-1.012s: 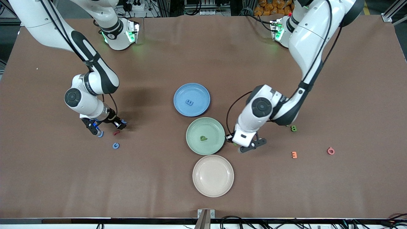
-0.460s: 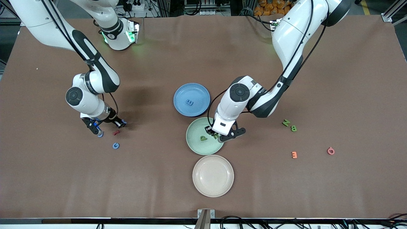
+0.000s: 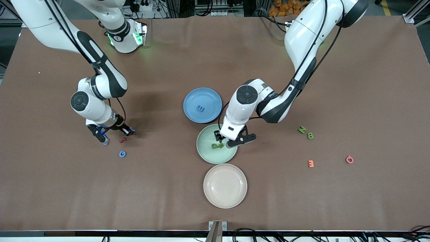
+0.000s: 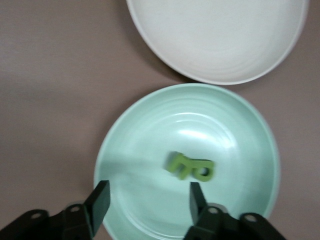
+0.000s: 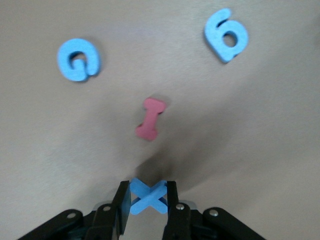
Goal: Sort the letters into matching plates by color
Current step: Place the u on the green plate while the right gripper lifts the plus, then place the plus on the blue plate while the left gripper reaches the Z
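My left gripper (image 3: 224,140) hangs open and empty over the mint green plate (image 3: 209,155). Two green letters (image 3: 217,145) lie touching in that plate. The left wrist view shows them (image 4: 191,167) on the green plate (image 4: 150,145), just ahead of my open left gripper (image 4: 148,200). My right gripper (image 3: 129,130) is shut on a blue X (image 5: 148,197), low over the table toward the right arm's end. A blue G (image 3: 122,154) and a blue 6 (image 3: 106,142) lie on the table near it. A blue E (image 3: 200,108) lies in the blue plate (image 3: 191,99). A green N (image 3: 302,129) and a green 8 (image 3: 310,135) lie toward the left arm's end.
A cream-beige plate (image 3: 225,186) stands empty, nearer the front camera than the green plate. A red letter I (image 3: 123,140) lies between the right gripper and the blue G. An orange 3 (image 3: 311,163) and a pink letter (image 3: 349,159) lie near the green N and 8.
My left gripper carried a green letter from the table to over the green plate and let it go beside the other one. My right gripper has barely moved, but has closed on the blue X.
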Available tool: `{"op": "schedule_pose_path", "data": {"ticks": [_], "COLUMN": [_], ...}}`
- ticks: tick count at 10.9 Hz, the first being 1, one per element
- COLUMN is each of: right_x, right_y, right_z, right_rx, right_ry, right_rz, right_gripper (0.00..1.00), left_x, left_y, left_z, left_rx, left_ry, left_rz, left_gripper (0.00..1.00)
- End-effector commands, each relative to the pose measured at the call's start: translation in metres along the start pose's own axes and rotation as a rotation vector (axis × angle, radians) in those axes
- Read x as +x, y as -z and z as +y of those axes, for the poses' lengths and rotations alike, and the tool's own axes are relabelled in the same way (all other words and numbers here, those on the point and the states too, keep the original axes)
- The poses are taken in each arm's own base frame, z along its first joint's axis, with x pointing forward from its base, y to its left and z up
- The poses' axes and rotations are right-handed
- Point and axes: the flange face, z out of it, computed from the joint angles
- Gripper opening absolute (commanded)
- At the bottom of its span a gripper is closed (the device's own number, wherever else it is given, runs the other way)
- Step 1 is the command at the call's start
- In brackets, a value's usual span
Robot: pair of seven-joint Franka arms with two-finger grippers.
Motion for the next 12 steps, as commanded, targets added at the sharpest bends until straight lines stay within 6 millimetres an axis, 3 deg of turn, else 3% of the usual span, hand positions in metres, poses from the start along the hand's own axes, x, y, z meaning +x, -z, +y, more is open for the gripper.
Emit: {"op": "schedule_pose_path", "data": {"ticks": [1, 4, 5, 7, 9, 12], "right_x": [-0.011, -0.047, -0.062, -0.092, -0.126, -0.194], "right_y": [0.033, 0.056, 0.060, 0.061, 0.065, 0.060], "right_z": [-0.039, -0.089, -0.102, -0.121, -0.145, -0.178], "right_rx": [-0.002, 0.042, 0.054, 0.063, 0.075, 0.078], "right_ry": [-0.031, -0.090, -0.109, -0.131, -0.154, -0.179], "right_rz": [-0.012, -0.035, -0.044, -0.062, -0.073, -0.091], "right_gripper": [0.00, 0.00, 0.00, 0.00, 0.00, 0.00], "left_x": [0.025, 0.073, 0.087, 0.117, 0.130, 0.134], "left_y": [-0.009, 0.003, 0.005, 0.031, 0.049, 0.061], "left_z": [-0.042, -0.083, -0.104, -0.161, -0.223, -0.283], "left_rx": [0.191, 0.241, 0.254, 0.277, 0.293, 0.247], "left_ry": [-0.106, -0.059, -0.054, -0.086, -0.097, -0.024], "left_rz": [-0.042, -0.059, -0.067, -0.080, -0.117, -0.160], "left_gripper": [1.00, 1.00, 1.00, 1.00, 1.00, 1.00]}}
